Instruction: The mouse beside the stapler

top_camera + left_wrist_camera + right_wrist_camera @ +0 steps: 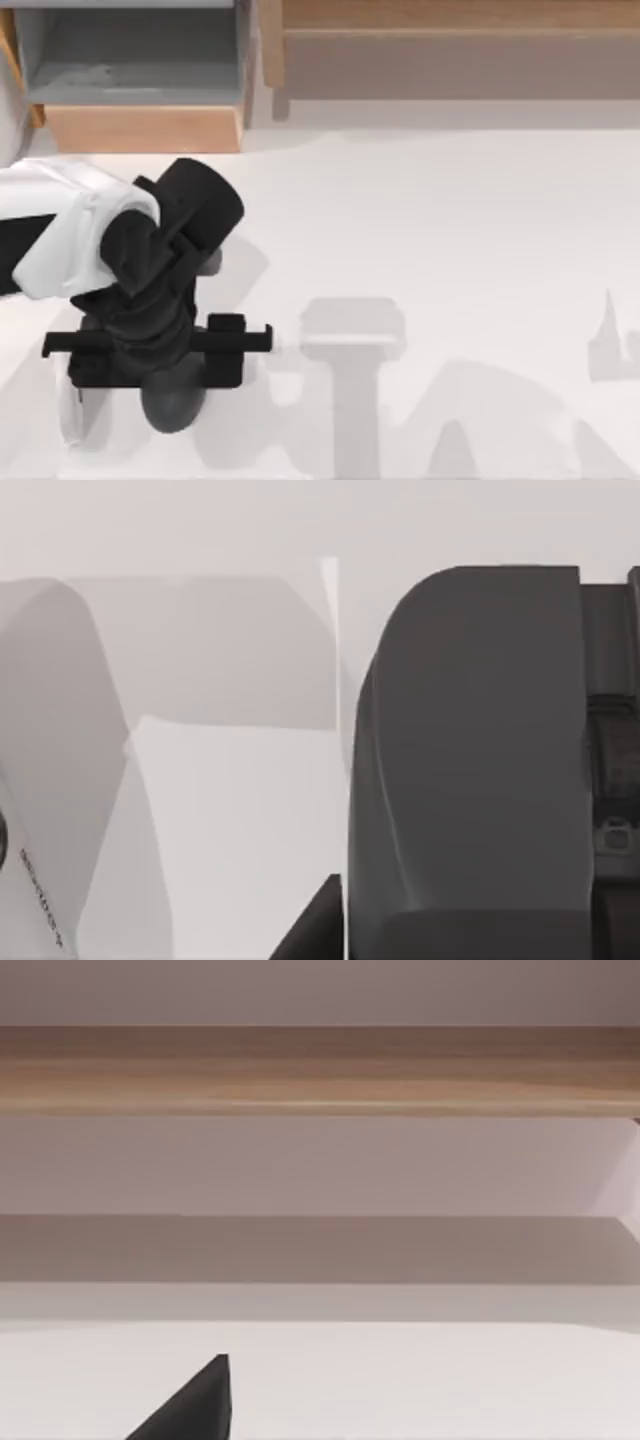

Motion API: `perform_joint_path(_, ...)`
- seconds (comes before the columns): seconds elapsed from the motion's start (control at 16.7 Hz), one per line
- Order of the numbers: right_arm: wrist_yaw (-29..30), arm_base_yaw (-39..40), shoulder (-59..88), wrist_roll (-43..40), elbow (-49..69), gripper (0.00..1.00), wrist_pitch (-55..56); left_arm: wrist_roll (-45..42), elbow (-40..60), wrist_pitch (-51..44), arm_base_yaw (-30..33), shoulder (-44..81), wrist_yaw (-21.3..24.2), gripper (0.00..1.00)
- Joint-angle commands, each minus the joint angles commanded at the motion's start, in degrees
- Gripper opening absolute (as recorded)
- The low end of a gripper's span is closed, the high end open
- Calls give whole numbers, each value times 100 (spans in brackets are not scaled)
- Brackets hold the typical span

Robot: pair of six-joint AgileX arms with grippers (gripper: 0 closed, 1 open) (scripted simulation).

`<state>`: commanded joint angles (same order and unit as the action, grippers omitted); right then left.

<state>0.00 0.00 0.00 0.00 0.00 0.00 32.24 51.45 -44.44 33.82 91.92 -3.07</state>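
The smooth dark grey oval mouse (175, 398) lies on the white worktop (450, 250) near its left front corner, directly under the left arm's black tool (155, 345), whose crossbar spans above it. In the left wrist view the mouse (470, 770) bulks up close, a dark finger (310, 925) just beside it; whether the tool is clenched or released I cannot tell. Just left of the mouse, a slim glossy white stapler (68, 415) peeks out. Beyond the mouse, at the worktop's far edge, stand wooden shelves (140, 125).

One mouse (172, 400) – one stapler (68, 415).
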Motion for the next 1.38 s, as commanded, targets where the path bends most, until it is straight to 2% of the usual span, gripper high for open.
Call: perform_joint_path(1.38,0,0,0,0,0,100,0,-26,18,350,-24,1,-9,0)
